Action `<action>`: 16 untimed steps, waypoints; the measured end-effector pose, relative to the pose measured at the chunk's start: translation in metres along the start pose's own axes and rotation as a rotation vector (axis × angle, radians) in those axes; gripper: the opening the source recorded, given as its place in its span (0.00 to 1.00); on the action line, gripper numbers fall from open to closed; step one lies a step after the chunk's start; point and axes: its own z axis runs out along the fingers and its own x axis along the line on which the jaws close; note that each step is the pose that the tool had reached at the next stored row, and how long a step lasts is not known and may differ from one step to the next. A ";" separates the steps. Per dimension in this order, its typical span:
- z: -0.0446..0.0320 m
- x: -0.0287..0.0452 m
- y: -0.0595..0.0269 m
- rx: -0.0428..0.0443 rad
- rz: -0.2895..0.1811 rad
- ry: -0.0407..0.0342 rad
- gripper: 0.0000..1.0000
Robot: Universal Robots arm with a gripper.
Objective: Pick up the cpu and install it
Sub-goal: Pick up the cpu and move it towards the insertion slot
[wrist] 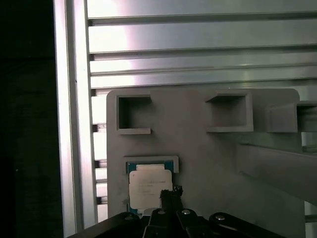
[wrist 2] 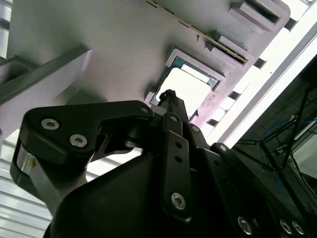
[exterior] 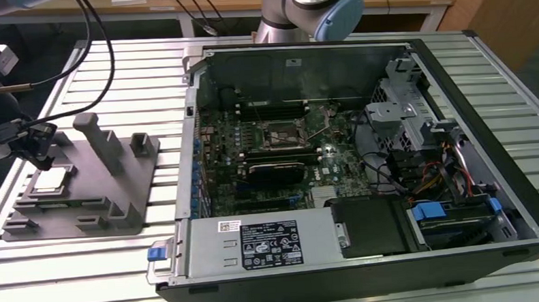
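The cpu (exterior: 52, 179), a small silvery square chip, lies flat in a recess of the grey holder block (exterior: 126, 191) on the exterior view's left. My gripper (exterior: 43, 161) hangs just above it, shut, with nothing held. In both wrist views the dark gripper tip (wrist 2: 168, 95) (wrist: 171, 191) sits at the edge of the cpu (wrist 2: 190, 85) (wrist: 148, 182), which rests in its pale frame. The open computer case (exterior: 517, 201) holds the motherboard, with the black square socket (exterior: 282, 133) near its middle.
The holder block (wrist: 208, 148) carries upright grey posts (exterior: 100, 141) and several empty square pockets (wrist: 133, 115) near the cpu. It sits on a slatted metal table (exterior: 92, 268). Black cables (exterior: 102, 56) hang above the exterior view's left. The arm's base (exterior: 309, 13) stands behind the case.
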 end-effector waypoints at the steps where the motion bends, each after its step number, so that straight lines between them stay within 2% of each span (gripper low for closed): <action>1: 0.0009 0.0008 -0.0001 0.0000 0.000 0.0000 0.11; 16: 0.0143 0.0077 -0.0013 0.0001 0.000 0.0021 0.11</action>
